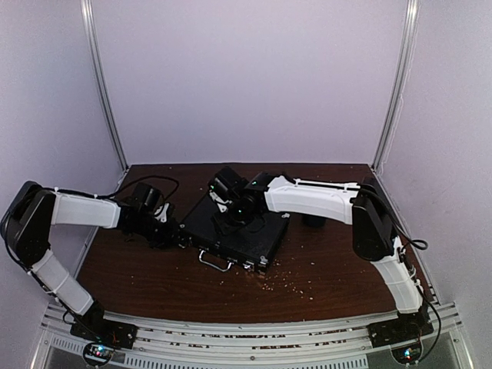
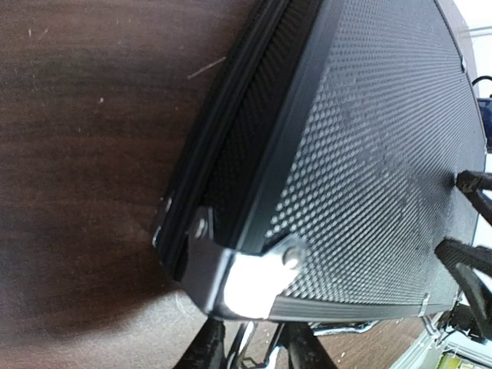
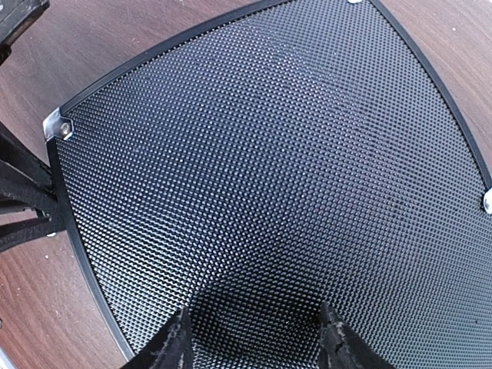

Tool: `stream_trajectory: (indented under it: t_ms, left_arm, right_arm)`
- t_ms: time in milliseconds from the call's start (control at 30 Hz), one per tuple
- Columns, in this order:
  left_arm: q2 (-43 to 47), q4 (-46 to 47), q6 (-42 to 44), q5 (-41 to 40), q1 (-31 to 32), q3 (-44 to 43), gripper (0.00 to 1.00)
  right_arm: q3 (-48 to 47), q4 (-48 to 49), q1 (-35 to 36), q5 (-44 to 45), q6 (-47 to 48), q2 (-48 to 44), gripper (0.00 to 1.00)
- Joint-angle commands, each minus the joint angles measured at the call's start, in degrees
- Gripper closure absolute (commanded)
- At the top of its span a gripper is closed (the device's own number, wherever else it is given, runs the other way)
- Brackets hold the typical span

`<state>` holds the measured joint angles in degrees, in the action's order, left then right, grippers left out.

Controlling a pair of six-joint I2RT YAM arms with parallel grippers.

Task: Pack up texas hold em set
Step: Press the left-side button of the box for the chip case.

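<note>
From above, we are seeing the closed briefcase [image 1: 257, 240] lying mid-table [image 1: 330, 269], with room open before its handle [image 1: 215, 261]. The left wrist view is showing its metal corner [image 2: 238, 284], just ahead of the left gripper [image 2: 254, 327], whose jaws are narrowly parted and gripping nothing. The right gripper [image 3: 252, 315] is hovering over the lid, jaws wide and empty.

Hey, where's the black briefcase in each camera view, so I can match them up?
Top external: briefcase lies just below picture centre.
Left wrist: briefcase fills the right half, its silver corner near the bottom.
Right wrist: briefcase fills nearly the whole frame.
Shared landmark: the right gripper, fingers spread over the case top, shows in all three.
</note>
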<state>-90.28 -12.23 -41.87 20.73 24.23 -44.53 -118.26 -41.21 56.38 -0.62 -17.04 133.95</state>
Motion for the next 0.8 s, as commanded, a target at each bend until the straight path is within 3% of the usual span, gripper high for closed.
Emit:
stream_trajectory:
  t_ms: [0, 367, 500, 767]
  left_arm:
    - [-0.43, -4.45, 0.33, -3.42, 0.85, 3.92, 0.69]
    - [7.71, -4.41, -1.21, -6.70, 0.88, 6.53, 0.54]
    - [11.03, -3.58, -1.96, -6.98, 0.86, 6.48, 0.59]
    - [4.54, 0.45, -1.63, -4.31, 0.88, 4.16, 0.76]
  right_arm:
    - [1.49, -2.10, 1.54, -0.57, -1.24, 1.39, 0.47]
    - [5.57, -2.38, 2.68, 0.43, -1.92, 0.15, 0.48]
    - [6.42, -2.06, 3.02, 0.62, -2.29, -0.16, 0.48]
    - [6.80, -1.78, 3.56, 1.06, -2.65, -0.05, 0.48]
